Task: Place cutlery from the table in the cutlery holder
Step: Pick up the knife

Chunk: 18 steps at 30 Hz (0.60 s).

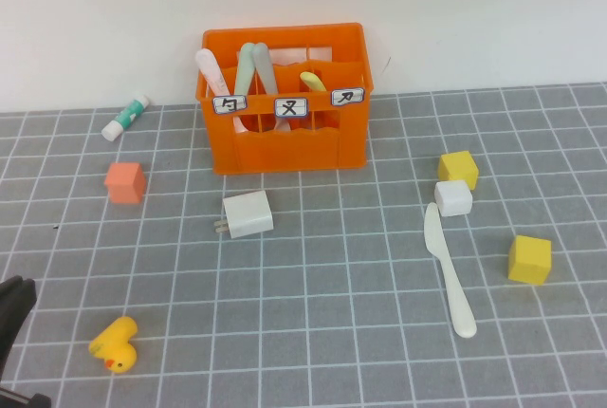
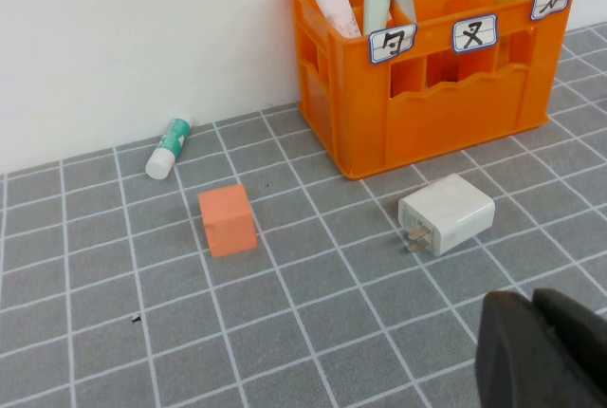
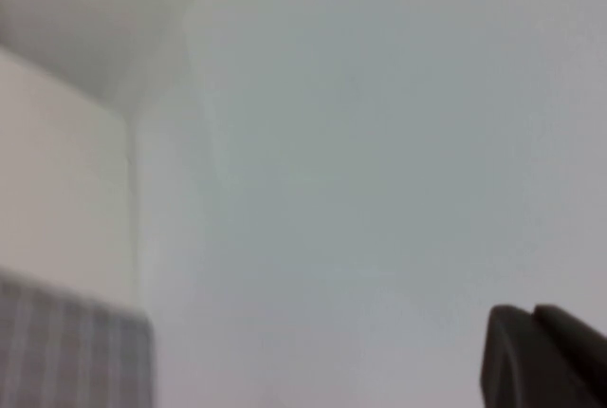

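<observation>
While four pieces are seen standing in the cutlery holder (image 1: pixel 285 142), the cream-white knife (image 1: pixel 449 270) is left on the table (image 1: pixel 332 313) at right — left gripper (image 2: pixel 545 351) parked near-left, right gripper (image 3: pixel 545 356) raised, both pressed together.

Setting: a robot test bench or lab, not a home. Evidence noted: the table (image 1: pixel 313 285) was a flat grey surface ruled with a grid of thin white lines, set against a bare white wall (image 1: pixel 285 0). The props were a mixed lot: yellow blocks (image 1: pixel 528 259), a salmon cube (image 1: pixel 125 182), a rubber duck (image 1: pixel 115 343), a glue stick (image 1: pixel 126 117), a white plug adapter (image 1: pixel 248 214), and an orange crate (image 1: pixel 285 100) with hand-lettered labels.
</observation>
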Each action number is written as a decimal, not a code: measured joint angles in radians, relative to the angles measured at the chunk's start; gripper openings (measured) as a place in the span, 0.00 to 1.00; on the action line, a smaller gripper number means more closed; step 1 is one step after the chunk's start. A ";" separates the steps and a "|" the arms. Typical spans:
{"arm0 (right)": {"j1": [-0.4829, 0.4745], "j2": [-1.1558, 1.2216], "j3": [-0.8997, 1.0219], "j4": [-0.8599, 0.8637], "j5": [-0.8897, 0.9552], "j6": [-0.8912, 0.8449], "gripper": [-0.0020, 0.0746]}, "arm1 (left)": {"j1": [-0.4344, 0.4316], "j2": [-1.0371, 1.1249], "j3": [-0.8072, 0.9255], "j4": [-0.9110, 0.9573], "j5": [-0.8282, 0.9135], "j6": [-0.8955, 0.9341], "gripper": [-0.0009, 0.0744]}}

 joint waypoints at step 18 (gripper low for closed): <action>-0.024 -0.194 0.390 -0.970 0.346 0.717 0.03 | 0.000 0.000 0.000 -0.023 -0.004 0.002 0.01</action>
